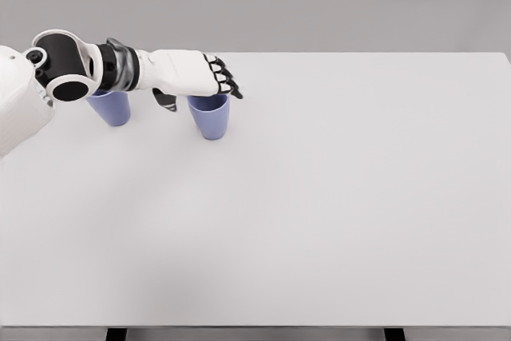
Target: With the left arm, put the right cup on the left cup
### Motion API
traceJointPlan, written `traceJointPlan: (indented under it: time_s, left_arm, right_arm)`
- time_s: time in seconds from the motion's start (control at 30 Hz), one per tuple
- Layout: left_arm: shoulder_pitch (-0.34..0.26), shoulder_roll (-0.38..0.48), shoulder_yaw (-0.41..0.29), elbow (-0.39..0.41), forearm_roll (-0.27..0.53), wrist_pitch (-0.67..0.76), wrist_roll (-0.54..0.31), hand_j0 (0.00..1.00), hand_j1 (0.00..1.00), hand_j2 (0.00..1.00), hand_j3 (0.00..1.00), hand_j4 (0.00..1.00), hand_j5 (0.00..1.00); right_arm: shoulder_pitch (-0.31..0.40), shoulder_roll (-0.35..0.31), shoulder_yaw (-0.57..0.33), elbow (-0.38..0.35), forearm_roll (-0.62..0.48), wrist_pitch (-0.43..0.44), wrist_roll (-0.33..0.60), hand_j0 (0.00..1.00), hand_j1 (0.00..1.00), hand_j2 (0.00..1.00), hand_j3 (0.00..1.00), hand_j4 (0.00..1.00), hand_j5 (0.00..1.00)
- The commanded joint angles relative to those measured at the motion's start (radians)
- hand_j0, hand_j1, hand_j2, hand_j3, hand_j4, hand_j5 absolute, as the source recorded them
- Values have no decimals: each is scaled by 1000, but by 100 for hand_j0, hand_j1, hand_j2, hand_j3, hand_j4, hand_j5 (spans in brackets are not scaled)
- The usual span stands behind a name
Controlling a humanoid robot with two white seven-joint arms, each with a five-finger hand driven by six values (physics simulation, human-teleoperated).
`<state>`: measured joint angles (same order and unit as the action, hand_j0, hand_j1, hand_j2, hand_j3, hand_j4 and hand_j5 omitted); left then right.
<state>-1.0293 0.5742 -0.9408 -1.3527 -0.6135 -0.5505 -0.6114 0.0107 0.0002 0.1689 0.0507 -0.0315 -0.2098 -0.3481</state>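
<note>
1. You see the left robot hand (209,77) reaching in from the picture's left, palm down over the right cup (210,118), a blue cup standing upright on the white tabletop (335,197).
2. Its dark fingers (227,81) lie stretched across the cup's rim; you cannot tell whether they touch it, and they grip nothing.
3. The left cup (112,106), also blue, stands near it, partly hidden behind the forearm (120,65).
4. Both cups sit near the tabletop's far left edge.
</note>
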Motion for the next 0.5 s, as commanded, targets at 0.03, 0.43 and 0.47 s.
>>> traceJointPlan:
  time_s: [0.03, 0.43, 0.47]
  left_arm:
    - [0, -2, -9, 7, -2, -2, 0, 99, 99, 99, 99, 99, 99]
    - [-2, -22, -16, 7, -3, -28, 0, 99, 99, 99, 99, 99, 99]
    - [-5, -22, -16, 7, -3, -28, 0, 99, 99, 99, 99, 99, 99]
  right_arm:
    - [0, 0, 0, 0, -1, 0, 0, 100, 100, 100, 100, 100, 100]
    - [0, 0, 0, 0, -1, 0, 0, 100, 100, 100, 100, 100, 100]
    - [0, 0, 0, 0, -1, 0, 0, 100, 100, 100, 100, 100, 100]
